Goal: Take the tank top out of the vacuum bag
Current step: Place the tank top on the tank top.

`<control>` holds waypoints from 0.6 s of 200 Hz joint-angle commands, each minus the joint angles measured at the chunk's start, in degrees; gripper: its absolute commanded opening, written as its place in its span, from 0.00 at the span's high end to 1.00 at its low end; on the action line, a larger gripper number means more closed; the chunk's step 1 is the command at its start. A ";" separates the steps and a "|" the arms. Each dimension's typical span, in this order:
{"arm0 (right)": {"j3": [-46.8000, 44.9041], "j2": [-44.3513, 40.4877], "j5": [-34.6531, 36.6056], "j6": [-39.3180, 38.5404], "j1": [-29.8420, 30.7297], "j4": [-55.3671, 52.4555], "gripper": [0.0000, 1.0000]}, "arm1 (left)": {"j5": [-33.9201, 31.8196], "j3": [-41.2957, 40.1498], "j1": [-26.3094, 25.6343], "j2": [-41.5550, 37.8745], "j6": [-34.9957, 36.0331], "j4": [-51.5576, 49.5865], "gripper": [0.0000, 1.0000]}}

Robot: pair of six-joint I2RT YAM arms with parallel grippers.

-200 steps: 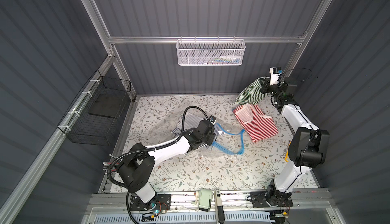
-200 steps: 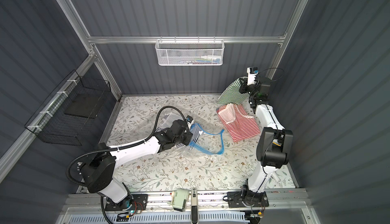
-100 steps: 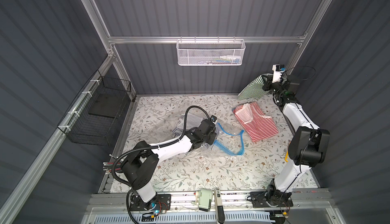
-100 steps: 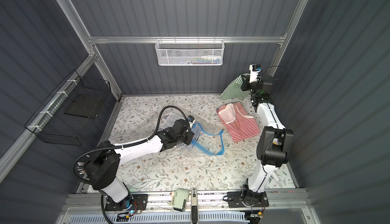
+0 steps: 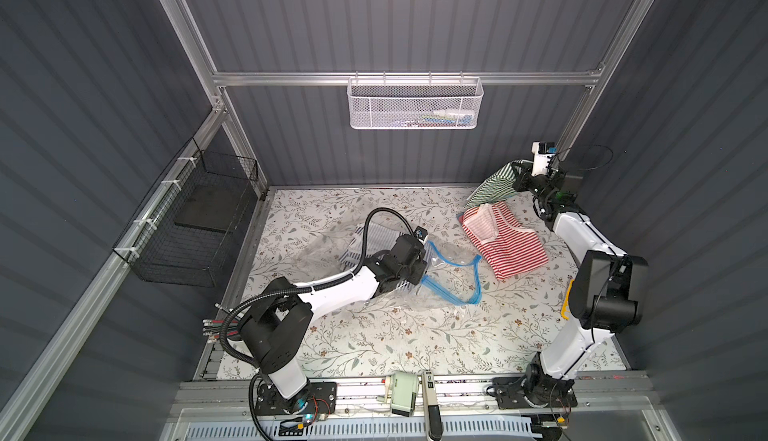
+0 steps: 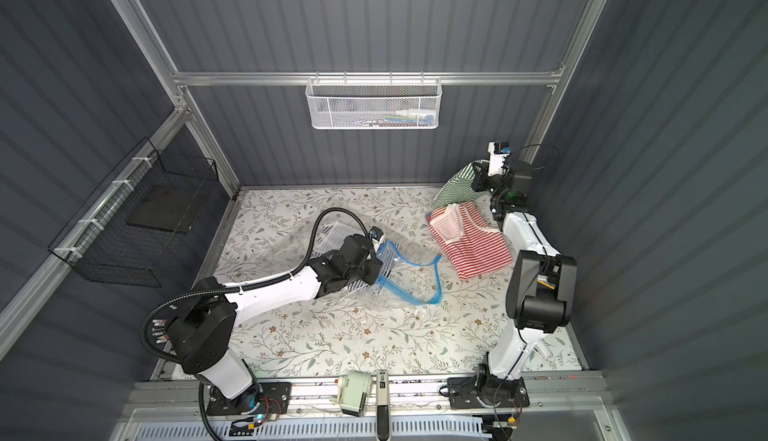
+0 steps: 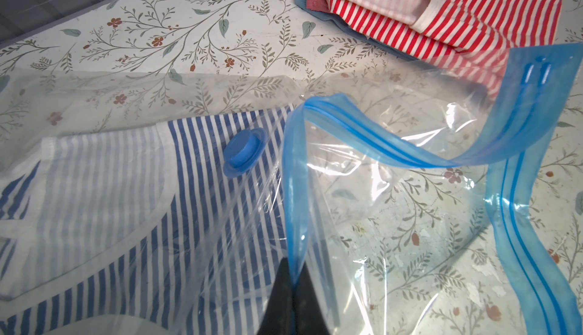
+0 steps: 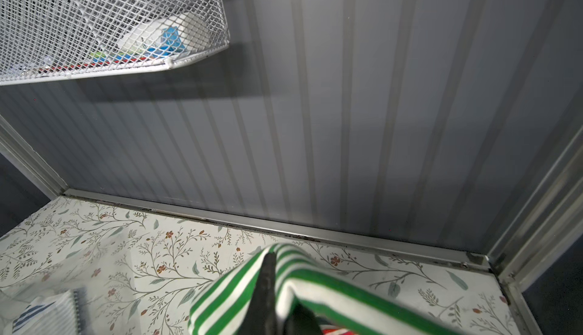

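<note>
The vacuum bag [image 5: 451, 270] [image 7: 378, 191] lies crinkled mid-table, its blue zip strip [image 7: 362, 137] [image 6: 432, 281] gaping in a loop. My left gripper [image 7: 293, 273] [image 5: 422, 281] [image 6: 376, 279] is shut on that strip near one end. A blue-and-white striped garment [image 7: 110, 191] [image 5: 370, 235] lies inside the bag, beneath the round blue valve cap [image 7: 243, 152]. At the back right, my right gripper [image 8: 277, 273] [image 5: 515, 173] [image 6: 476, 173] is shut on a green-and-white striped tank top [image 8: 331, 286] [image 5: 490, 187] [image 6: 453, 185], which hangs in the air outside the bag.
A folded red-and-white striped garment [image 5: 507, 243] [image 7: 457, 11] lies under the hanging top, on other folded cloth. A white mesh basket [image 5: 415, 104] hangs on the back wall, a black wire basket [image 5: 195, 218] on the left wall. The back wall and corner post stand close behind the right gripper.
The right gripper has lowered the green striped top a little. The left gripper keeps its hold on the zip strip, shifted only slightly.
</note>
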 commanded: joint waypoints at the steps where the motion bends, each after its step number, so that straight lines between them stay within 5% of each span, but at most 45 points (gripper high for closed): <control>1: -2.54 -3.40 2.64 -0.89 1.06 1.22 1.00 | 0.76 0.28 0.30 -2.48 0.45 0.79 1.00; 120: -15.21 -15.29 10.87 1.32 2.53 -6.63 1.00 | 2.12 -1.30 0.38 -7.83 2.07 -0.39 1.00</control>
